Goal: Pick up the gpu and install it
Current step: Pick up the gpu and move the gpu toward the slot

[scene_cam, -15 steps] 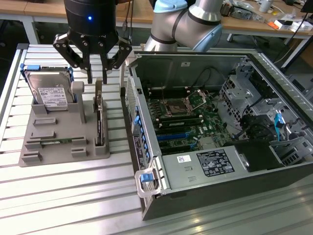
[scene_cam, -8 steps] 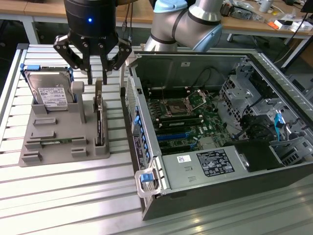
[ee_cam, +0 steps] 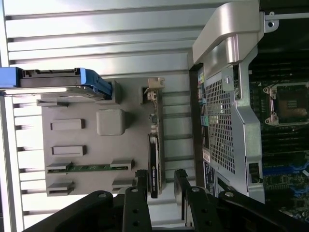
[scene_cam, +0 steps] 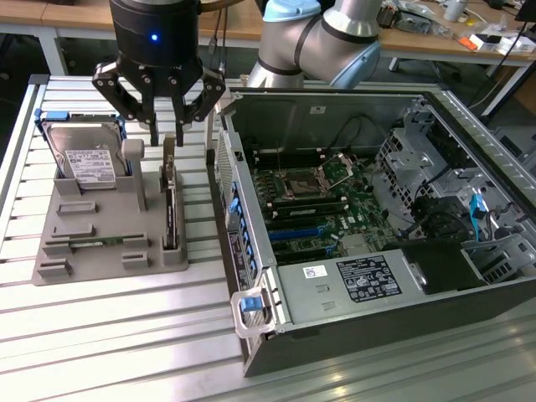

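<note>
The gpu (scene_cam: 171, 201) stands on edge in a slot at the exterior view's right side of a grey holder (scene_cam: 109, 213), its silver bracket end pointing up toward the far side. My gripper (scene_cam: 167, 134) hangs just above that end, open. In the wrist view the gpu (ee_cam: 154, 159) is a thin dark strip running between my two fingers (ee_cam: 141, 182), with my gripper (ee_cam: 160, 181) straddling it and a gap on each side. The open computer case (scene_cam: 360, 201) lies at the exterior view's right, with blue slots (scene_cam: 306, 230) on its green motherboard.
A silver hard drive (scene_cam: 84, 155) with a white label leans in the holder's far corner. A small green memory stick (scene_cam: 96, 243) lies in the holder's near slot. The holder (ee_cam: 130, 145) and case wall (ee_cam: 227, 106) stand close together on a ribbed metal table (scene_cam: 126, 335).
</note>
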`<control>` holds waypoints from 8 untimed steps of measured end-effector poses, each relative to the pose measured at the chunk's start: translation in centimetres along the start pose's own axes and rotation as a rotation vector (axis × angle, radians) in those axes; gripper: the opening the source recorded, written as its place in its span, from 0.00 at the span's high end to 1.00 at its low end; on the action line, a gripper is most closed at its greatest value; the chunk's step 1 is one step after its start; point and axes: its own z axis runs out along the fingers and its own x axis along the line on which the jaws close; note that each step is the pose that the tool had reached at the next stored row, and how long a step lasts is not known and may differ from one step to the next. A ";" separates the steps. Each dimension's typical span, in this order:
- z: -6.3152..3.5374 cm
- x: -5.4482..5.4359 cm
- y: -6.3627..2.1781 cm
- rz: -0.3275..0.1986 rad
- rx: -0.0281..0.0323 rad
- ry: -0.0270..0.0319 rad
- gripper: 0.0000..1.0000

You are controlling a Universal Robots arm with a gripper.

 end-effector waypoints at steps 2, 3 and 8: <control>0.11 0.0 0.00 0.000 0.0000 0.0000 0.64; 0.14 0.0 -0.01 0.000 0.0000 0.0000 0.64; 0.39 0.0 -0.02 0.000 0.0000 0.0000 0.64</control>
